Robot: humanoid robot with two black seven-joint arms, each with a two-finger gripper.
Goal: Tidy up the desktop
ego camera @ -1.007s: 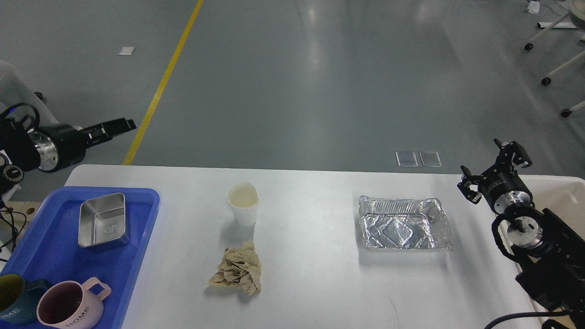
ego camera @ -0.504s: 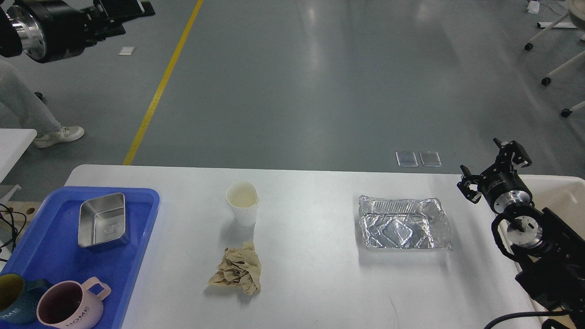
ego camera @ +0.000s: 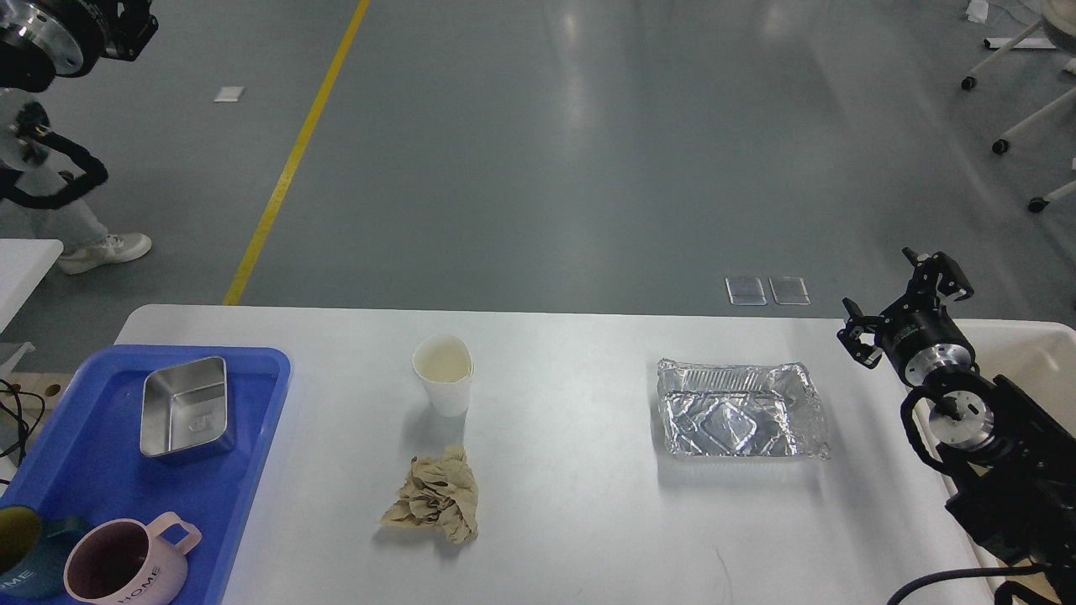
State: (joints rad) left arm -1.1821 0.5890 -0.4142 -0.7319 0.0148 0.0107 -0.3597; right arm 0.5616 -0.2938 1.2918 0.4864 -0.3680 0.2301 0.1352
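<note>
The white desktop [ego camera: 572, 538] holds a white paper cup [ego camera: 443, 374] standing upright, a crumpled brown paper [ego camera: 433, 502] just in front of it, and a crinkled foil tray [ego camera: 740, 412] at centre right. My right gripper [ego camera: 901, 304] is open and empty, above the table's right end, to the right of the foil tray. My left arm [ego camera: 38, 34] is raised high in the top left corner, far from the table. Only the base of its gripper [ego camera: 128, 27] shows, and its fingers are cut off by the view's edge.
A blue tray [ego camera: 252, 437] at the left holds a metal box [ego camera: 185, 407], a pink mug [ego camera: 118, 563] and a dark mug [ego camera: 25, 550]. A beige bin [ego camera: 1046, 361] stands beyond the table's right edge. A person's leg [ego camera: 84, 235] is on the floor at left.
My left arm has swung up and to the left, from beside the table's far left corner to the view's top left corner. The right arm and the table's objects have kept their places.
</note>
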